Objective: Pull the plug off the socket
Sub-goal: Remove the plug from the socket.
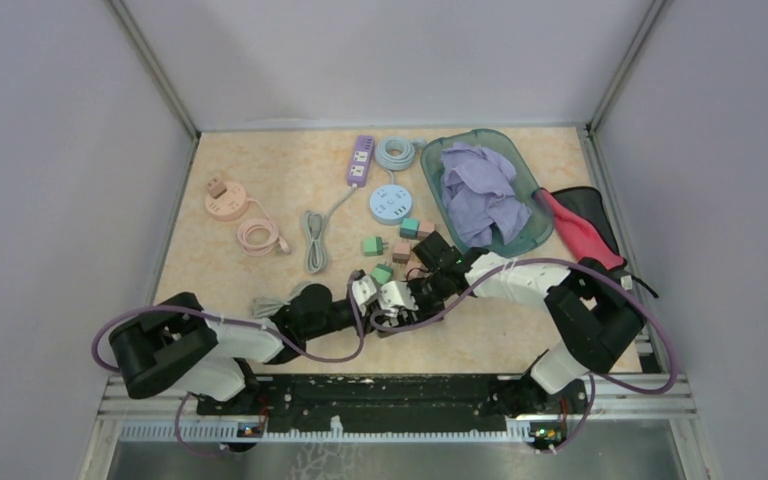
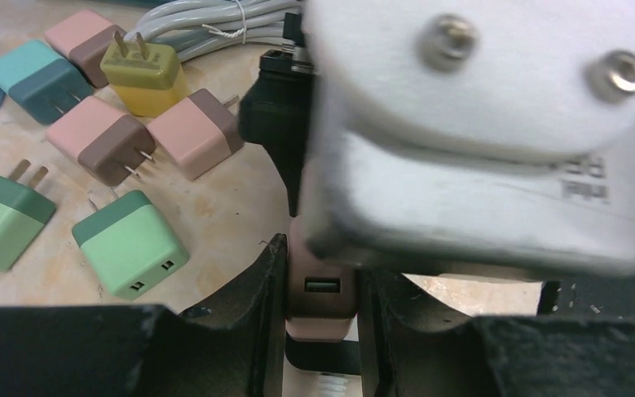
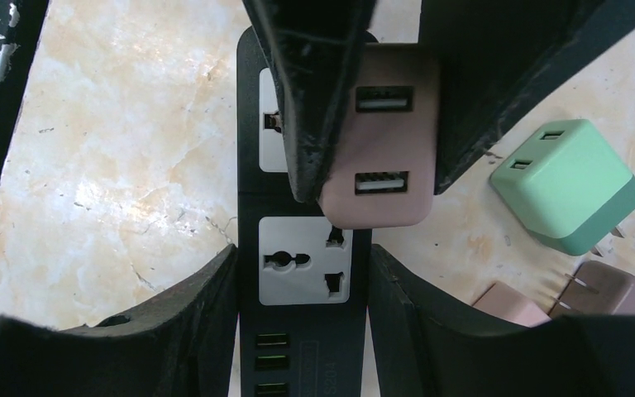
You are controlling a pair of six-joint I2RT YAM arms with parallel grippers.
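Pink plug (image 3: 384,141) sits over the black strip (image 3: 298,364) at near centre, USB face up, both lying lengthwise left-right. Left gripper (image 2: 321,277) clenches the plug; right gripper (image 3: 302,258) clamps the strip.

Matt plastic plug (image 3: 389,141) — marbled table (image 3: 107,165) (glossy).

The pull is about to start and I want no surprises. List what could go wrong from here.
1. The left gripper pinches the plug by its smooth sides, so it may slip off during the pull.
2. The right gripper holds the strip only by its narrow edges. If that hold gives, the strip could lift with the plug.
3. The grippers sit very close together and a green charger lies beside them. A sudden release could cause a knock.
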